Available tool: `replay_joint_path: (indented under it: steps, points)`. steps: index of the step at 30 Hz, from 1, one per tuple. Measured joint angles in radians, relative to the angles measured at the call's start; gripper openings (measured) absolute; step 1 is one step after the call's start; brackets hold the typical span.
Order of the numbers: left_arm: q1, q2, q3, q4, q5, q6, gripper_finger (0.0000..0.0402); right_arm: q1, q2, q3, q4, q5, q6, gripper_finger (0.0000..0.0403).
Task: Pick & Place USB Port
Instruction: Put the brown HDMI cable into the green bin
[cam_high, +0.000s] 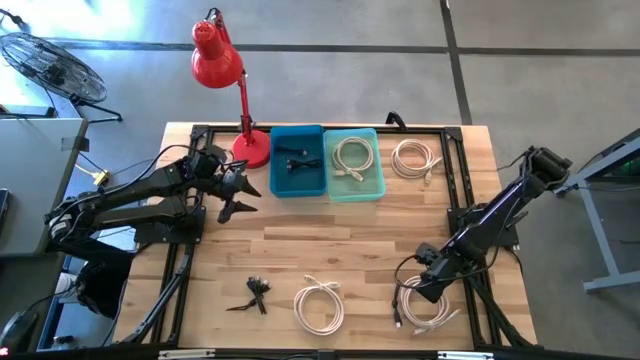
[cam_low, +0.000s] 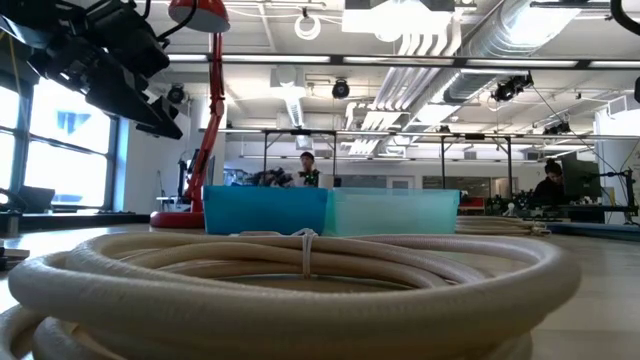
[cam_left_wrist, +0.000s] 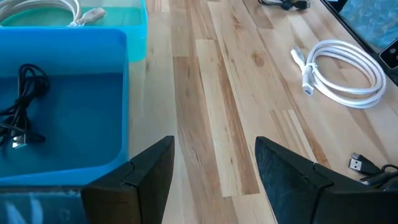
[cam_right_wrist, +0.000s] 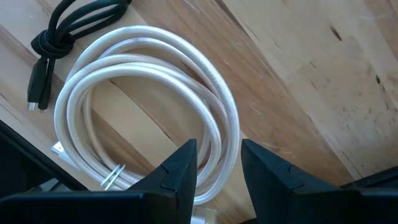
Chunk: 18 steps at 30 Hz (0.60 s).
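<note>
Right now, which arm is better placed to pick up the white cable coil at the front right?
Right. Its tool hangs open directly over that coil, fingers straddling the loops. The left tool is across the table by the blue bin.

Open-plan lab; exposed ceiling ducts (cam_low: 520, 40); person at workstation (cam_low: 552, 185).

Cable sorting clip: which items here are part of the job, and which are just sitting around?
Job:
right hand over a white cable coil
left hand, open, beside the blue bin
teal bin
black cable

Lying about:
red lamp
fan
</note>
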Motion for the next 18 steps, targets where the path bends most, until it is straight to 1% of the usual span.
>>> replay_joint_path:
  steps: [4, 7, 12, 18]
  points:
    - [0.0, 0.0, 0.0, 0.0, 0.0, 0.0, 0.022, 0.0, 0.003, 0.0, 0.0, 0.0, 0.0, 0.0117]
    - [0.0, 0.0, 0.0, 0.0, 0.0, 0.0, 0.022, 0.0, 0.028, 0.0, 0.001, -0.003, -0.014, 0.0117]
    - [0.0, 0.0, 0.0, 0.0, 0.0, 0.001, 0.022, 0.0, 0.121, 0.0, 0.036, -0.047, -0.087, 0.0117]
    - [0.0, 0.0, 0.0, 0.0, 0.0, 0.001, 0.022, -0.001, 0.24, 0.004, 0.094, -0.046, -0.185, 0.0117]
